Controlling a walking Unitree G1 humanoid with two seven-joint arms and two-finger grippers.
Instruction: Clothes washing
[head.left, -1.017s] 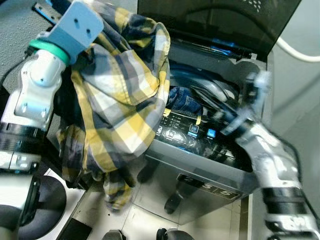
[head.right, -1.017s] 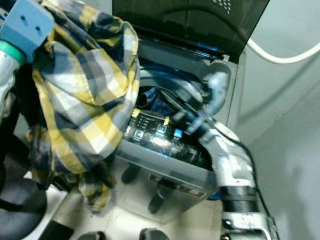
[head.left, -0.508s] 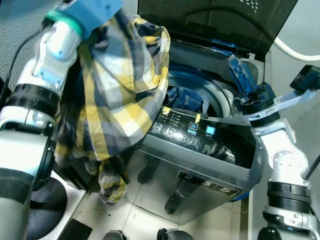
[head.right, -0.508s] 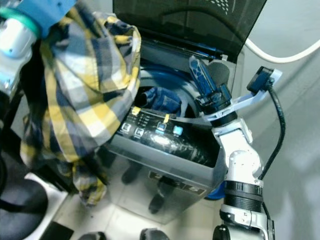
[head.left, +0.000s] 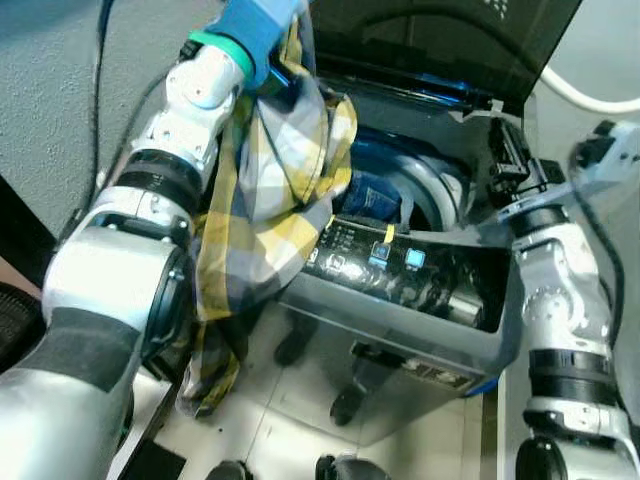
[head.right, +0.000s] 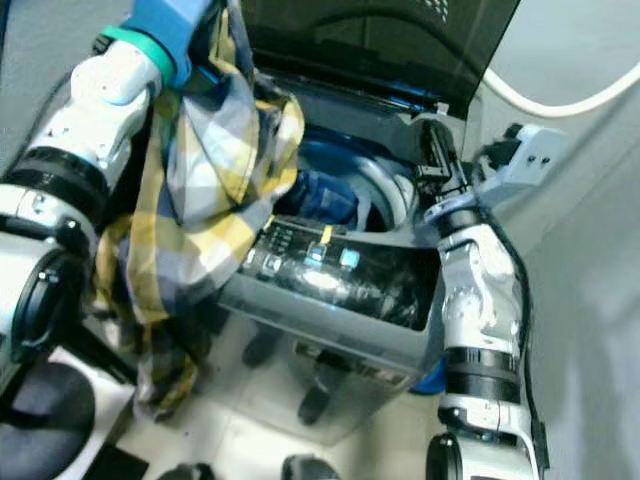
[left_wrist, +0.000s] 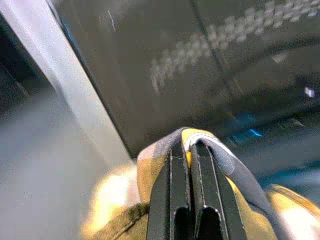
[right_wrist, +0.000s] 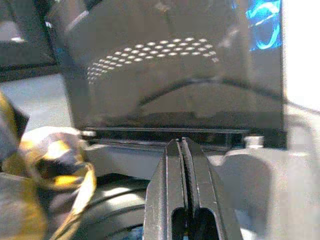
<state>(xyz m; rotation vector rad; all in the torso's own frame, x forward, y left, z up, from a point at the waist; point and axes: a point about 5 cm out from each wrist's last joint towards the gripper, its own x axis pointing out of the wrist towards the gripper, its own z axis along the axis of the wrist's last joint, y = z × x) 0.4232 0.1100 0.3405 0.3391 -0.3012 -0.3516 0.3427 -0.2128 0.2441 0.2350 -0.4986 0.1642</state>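
Left wrist view showed me the left end effector (left_wrist: 190, 150) clamped on the plaid shirt (head.left: 275, 190), hanging over the washer's (head.left: 420, 290) front-left rim. Right end effector (right_wrist: 183, 150), pressed together and empty, hovered above the washer's right rim.

Head views: even, cool indoor light from above. The glossy control panel (head.left: 400, 275) of the washing machine (head.left: 420, 340) carries bright glare patches, and blue reflections streak the drum rim (head.left: 385, 160). The raised lid (head.left: 440, 40) stays dark. Shadow pools on the floor (head.left: 290, 420) beneath the machine. Straight edges bow toward the frame borders. Wrist views: soft and smeared throughout; the plaid shirt (left_wrist: 210, 150) is out of focus, and the wall (right_wrist: 302, 50) at right is overexposed to white.
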